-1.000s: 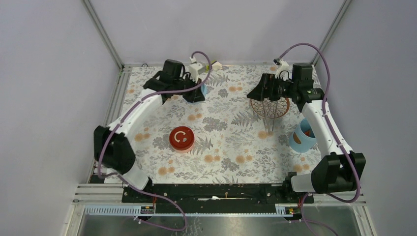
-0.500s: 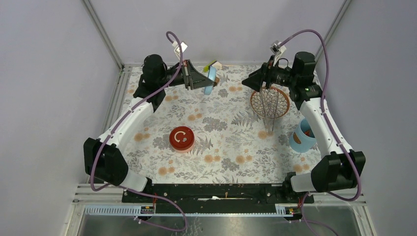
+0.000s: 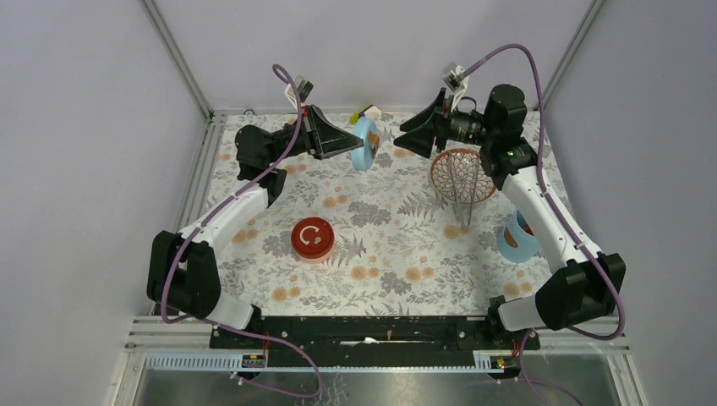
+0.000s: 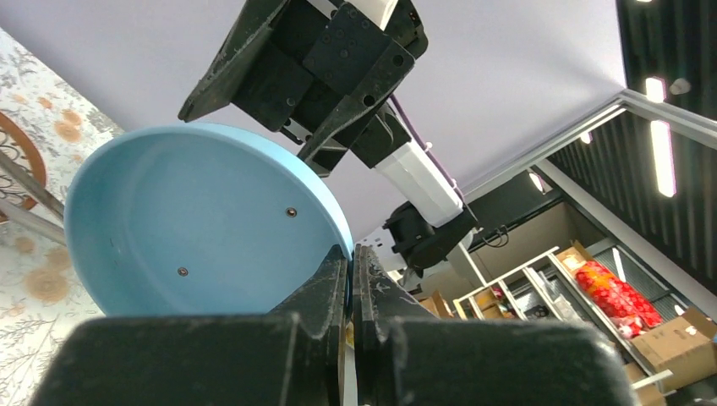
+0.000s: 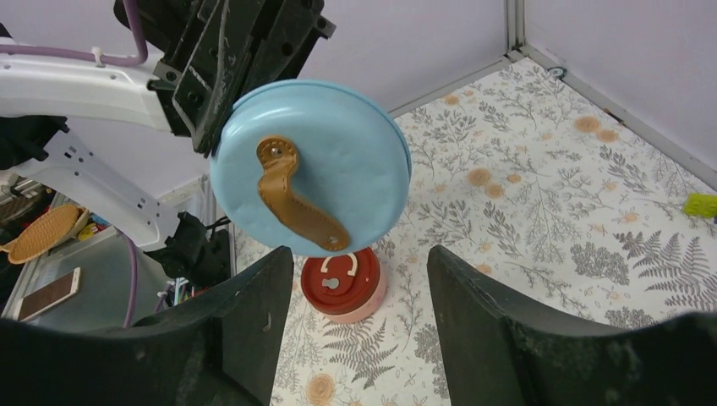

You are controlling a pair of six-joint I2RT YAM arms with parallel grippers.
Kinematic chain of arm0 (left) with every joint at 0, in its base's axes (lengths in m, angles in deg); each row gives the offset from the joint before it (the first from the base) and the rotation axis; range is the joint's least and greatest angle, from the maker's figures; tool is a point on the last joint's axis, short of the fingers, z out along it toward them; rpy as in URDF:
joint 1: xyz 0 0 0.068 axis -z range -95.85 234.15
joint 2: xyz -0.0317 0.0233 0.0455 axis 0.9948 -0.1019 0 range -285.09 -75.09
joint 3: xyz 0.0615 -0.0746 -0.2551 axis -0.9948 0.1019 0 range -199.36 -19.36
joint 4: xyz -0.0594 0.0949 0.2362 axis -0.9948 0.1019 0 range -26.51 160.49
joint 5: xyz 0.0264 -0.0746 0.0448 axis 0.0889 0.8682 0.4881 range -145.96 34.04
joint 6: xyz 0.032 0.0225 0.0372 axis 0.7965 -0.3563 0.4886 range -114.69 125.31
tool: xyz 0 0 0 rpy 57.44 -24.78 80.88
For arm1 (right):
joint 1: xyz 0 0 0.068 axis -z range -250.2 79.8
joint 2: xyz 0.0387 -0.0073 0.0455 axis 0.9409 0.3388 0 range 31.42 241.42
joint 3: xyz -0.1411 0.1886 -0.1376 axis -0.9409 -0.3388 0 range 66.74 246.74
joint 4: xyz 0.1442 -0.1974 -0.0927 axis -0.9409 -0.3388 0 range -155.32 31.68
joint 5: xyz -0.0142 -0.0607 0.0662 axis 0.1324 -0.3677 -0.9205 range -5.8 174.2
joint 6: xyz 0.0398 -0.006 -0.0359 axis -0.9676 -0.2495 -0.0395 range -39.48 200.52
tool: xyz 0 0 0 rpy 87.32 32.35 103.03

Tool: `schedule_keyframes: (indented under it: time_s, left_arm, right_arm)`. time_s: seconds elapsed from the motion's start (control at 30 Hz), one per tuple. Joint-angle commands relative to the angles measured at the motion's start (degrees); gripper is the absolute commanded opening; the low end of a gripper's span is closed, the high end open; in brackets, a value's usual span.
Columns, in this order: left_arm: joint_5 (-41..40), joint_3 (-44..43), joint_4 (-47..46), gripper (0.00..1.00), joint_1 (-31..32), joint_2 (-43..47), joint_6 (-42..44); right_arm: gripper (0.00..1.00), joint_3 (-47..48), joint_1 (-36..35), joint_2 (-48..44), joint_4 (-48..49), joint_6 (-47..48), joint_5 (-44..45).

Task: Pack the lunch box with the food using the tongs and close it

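My left gripper (image 3: 355, 142) is shut on the rim of the lunch box's light-blue disc (image 3: 366, 143), held on edge in the air over the table's back. The left wrist view shows the disc's hollow inside (image 4: 194, 220) and the pinching fingers (image 4: 334, 279). My right gripper (image 3: 409, 136) faces the disc from the right, open and apart from it. In the right wrist view the disc (image 5: 338, 152), with its brown strap (image 5: 296, 194), hangs just above my open right gripper (image 5: 362, 254). The red-lidded pink bowl (image 3: 312, 239) stands mid-table. The tongs (image 3: 462, 207) lie across the patterned dish (image 3: 484, 188). The light-blue shell (image 3: 516, 241) holds red-brown food (image 3: 527, 227).
A small yellow-green object (image 3: 368, 112) lies at the back edge of the floral table cover (image 3: 389, 254). Metal frame rails run along the table's left side (image 3: 201, 161). The pink bowl (image 5: 342, 283) shows under the raised disc in the right wrist view.
My left arm has lifted the disc off the table at the back, turning it on edge. My right gripper rose from the dish, turned toward the disc and narrowed its jaws.
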Motion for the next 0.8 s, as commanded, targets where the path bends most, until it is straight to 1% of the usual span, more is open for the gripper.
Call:
schedule_keyframes:
  time_s: [0.0,0.23,0.3,0.37,0.57,0.77]
  left_arm:
    - [-2.2,1.2,-9.6,0.0,-0.3,0.1,-6.9]
    - [-3.9,2.6,-9.6,0.0,-0.3,-0.3,-10.4]
    - [-4.5,3.0,-10.7,0.0,-0.3,-0.5,-12.0]
    - [-4.9,3.2,-12.2,0.0,-0.3,-0.7,-13.5]
    - [-5.6,4.3,-15.6,0.0,-0.3,-1.0,-15.9]
    - [-6.0,5.0,-15.9,0.0,-0.2,-0.7,-16.7]
  right_arm:
    - [0.66,5.1,-2.4,0.9,2.3,-0.9,0.9]
    - [0.62,12.0,-7.8,2.8,-11.7,10.5,5.4]
    - [0.61,12.9,-9.0,3.1,-14.1,12.5,6.3]
    - [0.61,13.2,-9.7,3.2,-15.6,14.9,6.9]
    - [0.59,13.6,-11.0,3.9,-17.0,16.7,7.9]
    - [0.58,14.5,-12.4,4.9,-18.8,18.8,10.0]
